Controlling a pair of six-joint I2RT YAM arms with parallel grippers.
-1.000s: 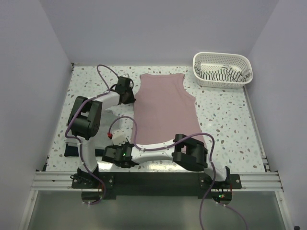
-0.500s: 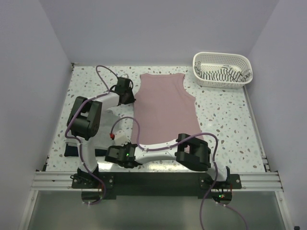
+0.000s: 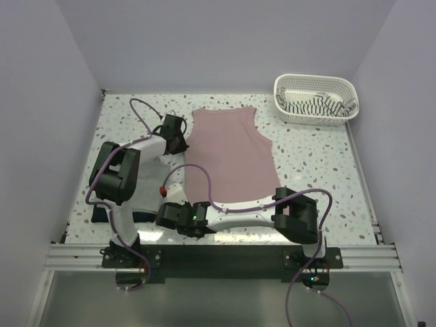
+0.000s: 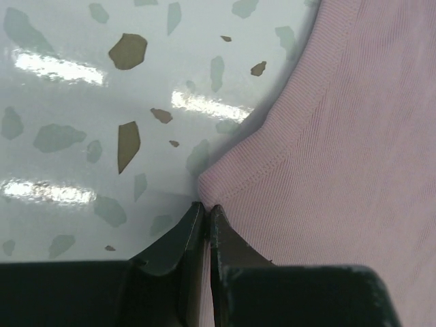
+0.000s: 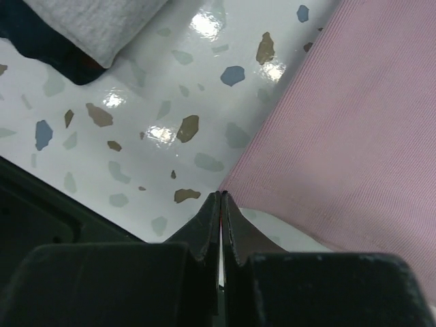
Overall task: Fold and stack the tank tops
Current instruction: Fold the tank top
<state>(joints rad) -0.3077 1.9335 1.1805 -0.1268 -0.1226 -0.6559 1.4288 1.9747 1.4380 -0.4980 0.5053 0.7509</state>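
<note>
Shifted since the earlier frame: the pink tank top [image 3: 228,153] now lies further left on the table [image 3: 313,170] with its left side drawn in, and the left gripper has moved slightly that way with it.

Item 1, position. The pink tank top lies flat and face-open, hem toward the arm bases and neckline away. No fold is visible in it.

Item 2, progress. Off the pink tank top's near-left corner, the grey top [image 5: 95,24] rests on the navy top [image 5: 41,51]; these two appear folded and stacked, though the arm hides most of the pile. The striped top [image 3: 320,105] is bunched inside the basket [image 3: 315,76], beyond the pink tank top's far-right corner, not yet laid out. Judged state: roughly half complete, with two garments still to fold and stack.

Item 3, fingers. The left gripper [image 4: 206,208] sits at the pink tank top's left edge, at the foot of the armhole. Its fingers [image 4: 180,238] are closed to a sliver, with a thin strip of pink cloth apparently between them. The right gripper [image 5: 221,197] reaches across to the pink tank top's near-left hem corner. Its fingers [image 5: 204,225] are pressed together on that corner, which sits slightly raised off the table.
</note>
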